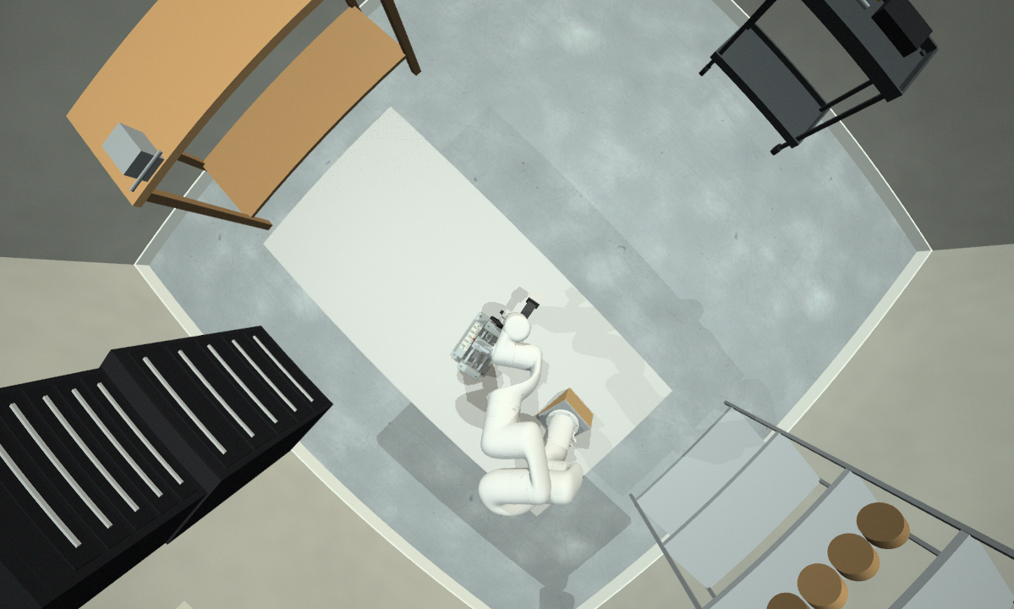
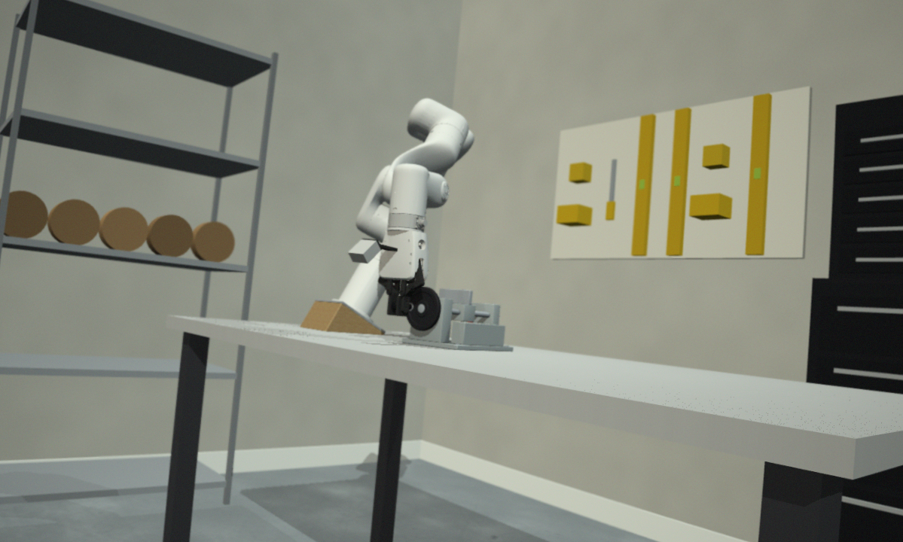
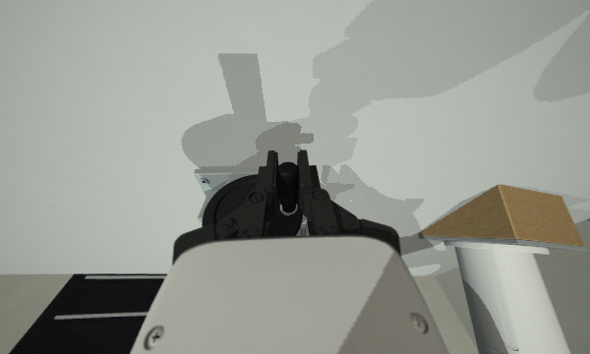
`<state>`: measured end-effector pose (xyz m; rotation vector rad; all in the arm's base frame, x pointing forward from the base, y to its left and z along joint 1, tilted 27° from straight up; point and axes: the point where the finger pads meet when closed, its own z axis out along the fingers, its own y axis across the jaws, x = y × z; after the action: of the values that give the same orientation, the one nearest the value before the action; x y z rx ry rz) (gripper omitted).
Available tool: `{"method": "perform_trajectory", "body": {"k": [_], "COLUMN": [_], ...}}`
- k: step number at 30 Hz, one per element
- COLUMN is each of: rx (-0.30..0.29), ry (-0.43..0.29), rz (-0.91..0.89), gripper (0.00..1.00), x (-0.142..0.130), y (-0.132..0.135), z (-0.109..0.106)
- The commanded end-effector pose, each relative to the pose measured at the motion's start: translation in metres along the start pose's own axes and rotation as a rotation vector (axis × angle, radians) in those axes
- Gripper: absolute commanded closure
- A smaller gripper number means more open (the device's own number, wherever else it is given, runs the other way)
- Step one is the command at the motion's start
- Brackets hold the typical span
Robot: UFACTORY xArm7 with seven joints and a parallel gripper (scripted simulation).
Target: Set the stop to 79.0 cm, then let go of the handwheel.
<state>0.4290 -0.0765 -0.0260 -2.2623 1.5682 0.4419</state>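
Note:
The black handwheel is on the end of a grey rod-and-block device, which stands on the white table. My gripper points down and is shut on the handwheel's black handle; the handle sits upright between the fingers in the wrist view. In the exterior view the fingers are at the wheel's left side. A grey block rides on the device's rods. A small red mark shows on the device from above. The scale is too small to read, so the stop's position cannot be told.
The arm's wooden base wedge stands on the table near the device. Away from the table are a wooden bench, a black cart, a black drawer cabinet and a shelf rack holding round wooden pieces.

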Motion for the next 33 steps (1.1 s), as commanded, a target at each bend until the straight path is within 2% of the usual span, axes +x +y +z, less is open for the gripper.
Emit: {"method": "perform_trajectory", "body": {"k": [1, 18, 33], "rx": [0.003, 0.003, 0.003], "ry": [0.003, 0.003, 0.003], "rz": [0.000, 0.000, 0.000], "gripper": [0.94, 0.94, 0.94], "x": [0.001, 0.001, 0.001], "y": [-0.003, -0.027, -0.054], "z": [0.012, 0.031, 0.022]}}
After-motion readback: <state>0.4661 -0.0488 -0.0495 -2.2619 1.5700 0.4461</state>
